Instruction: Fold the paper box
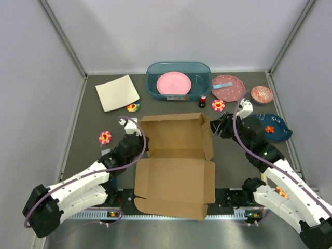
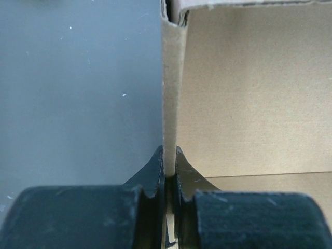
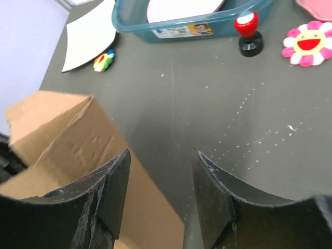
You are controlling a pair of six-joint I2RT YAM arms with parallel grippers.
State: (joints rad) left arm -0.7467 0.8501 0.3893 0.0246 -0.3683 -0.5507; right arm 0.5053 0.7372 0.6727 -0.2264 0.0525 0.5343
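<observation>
The paper box (image 1: 174, 166) sits mid table (image 1: 228, 171), btw the two arms. It looks abt half done to me. The back part has its walls up, w/ a flap standing at the far side. The front part lies flat toward the arm bases, and the lid is not shut.

The left gripper (image 2: 169, 155) is pinched tight on the box's left wall (image 2: 171, 88). The right gripper (image 3: 161, 161) is spread apart w/ nothing in it, just beside the box's right side.

Left to do, I think: tuck the sides, close the lid. Far back are a white sheet (image 1: 117, 92) & a blue tub (image 1: 179, 80).
</observation>
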